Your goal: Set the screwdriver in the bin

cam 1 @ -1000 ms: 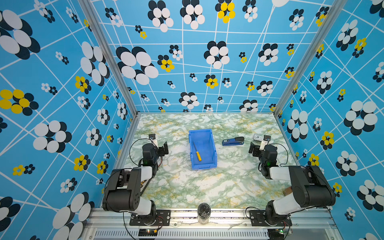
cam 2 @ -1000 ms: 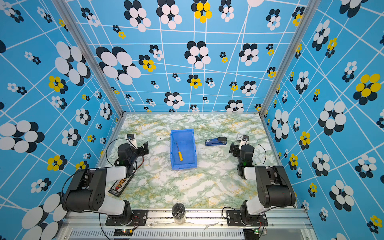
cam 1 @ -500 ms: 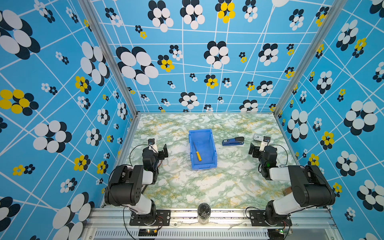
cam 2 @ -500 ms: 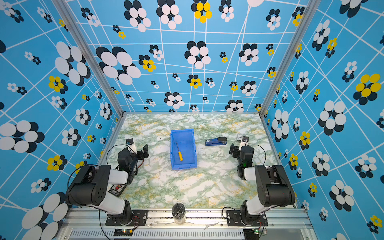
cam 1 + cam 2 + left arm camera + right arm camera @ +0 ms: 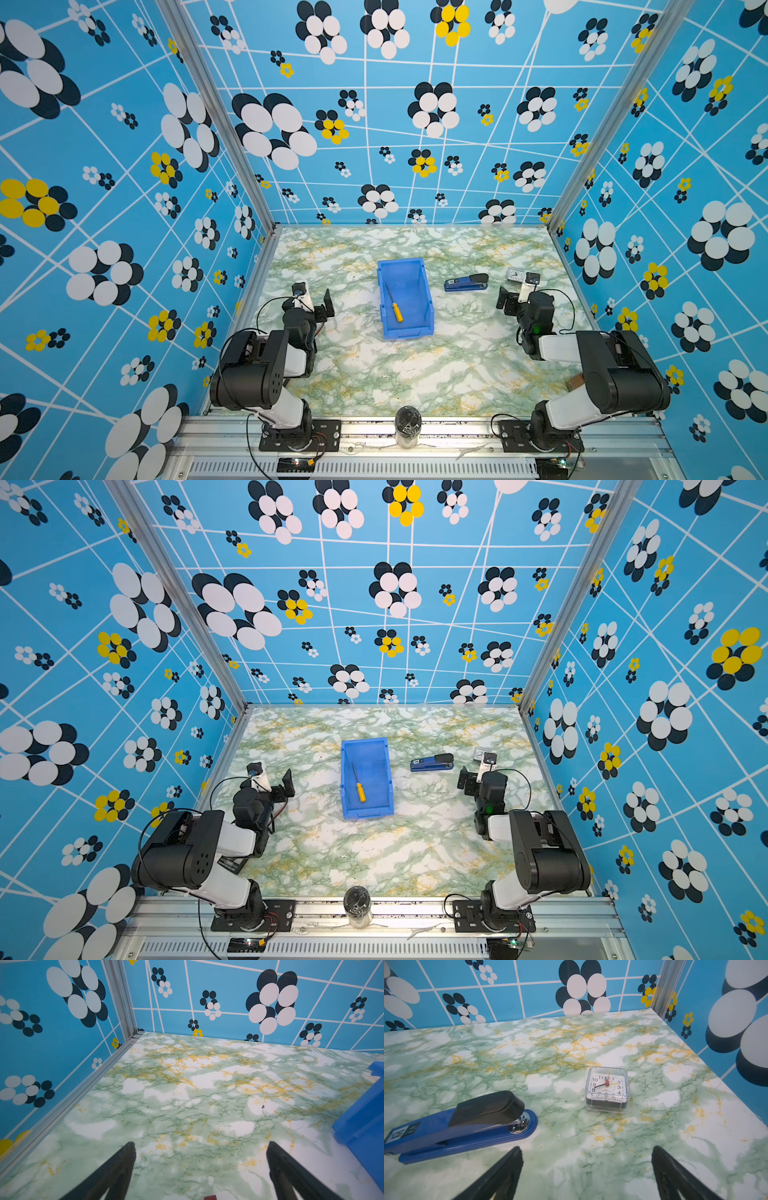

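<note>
The screwdriver [image 5: 395, 308] [image 5: 359, 789], yellow-handled with a thin grey shaft, lies inside the blue bin [image 5: 400, 262] [image 5: 365, 742] at the middle of the marbled table in both top views. A corner of the bin [image 5: 361, 1126] shows in the left wrist view. My left gripper [image 5: 314, 294] [image 5: 272, 775] [image 5: 200, 1147] hovers open and empty left of the bin, over bare table. Right of the bin my right gripper [image 5: 518, 288] [image 5: 478, 769] [image 5: 587, 1148] is open and empty too, close to a stapler and a clock.
A blue-and-black stapler [image 5: 465, 282] [image 5: 432, 761] [image 5: 456, 1126] lies right of the bin. A small clear-cased clock [image 5: 514, 274] [image 5: 480, 754] [image 5: 607, 1088] sits just beyond my right gripper. Patterned walls close three sides. A dark cylinder [image 5: 407, 422] stands on the front rail.
My left arm has shifted slightly near its base, its gripper staying left of the bin. The right arm, screwdriver and bin have not moved.
</note>
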Motion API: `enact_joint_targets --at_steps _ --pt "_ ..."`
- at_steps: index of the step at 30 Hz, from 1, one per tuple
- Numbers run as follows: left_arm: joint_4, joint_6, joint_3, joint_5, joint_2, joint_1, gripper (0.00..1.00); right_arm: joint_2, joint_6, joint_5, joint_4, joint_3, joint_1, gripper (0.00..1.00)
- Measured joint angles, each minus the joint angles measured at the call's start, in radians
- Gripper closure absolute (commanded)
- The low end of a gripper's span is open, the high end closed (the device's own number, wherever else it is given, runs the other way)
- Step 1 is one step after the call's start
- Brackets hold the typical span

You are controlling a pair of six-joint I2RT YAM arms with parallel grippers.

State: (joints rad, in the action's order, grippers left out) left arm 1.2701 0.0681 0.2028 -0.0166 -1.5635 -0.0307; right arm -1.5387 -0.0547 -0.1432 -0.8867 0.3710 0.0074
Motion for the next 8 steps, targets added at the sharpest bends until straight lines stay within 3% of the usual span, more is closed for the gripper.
enact_joint_targets --at_steps 8 --pt "0.017 0.0 -0.004 0.0 0.0 0.0 0.01 0.0 0.0 0.0 0.0 0.0 0.0 0.01"
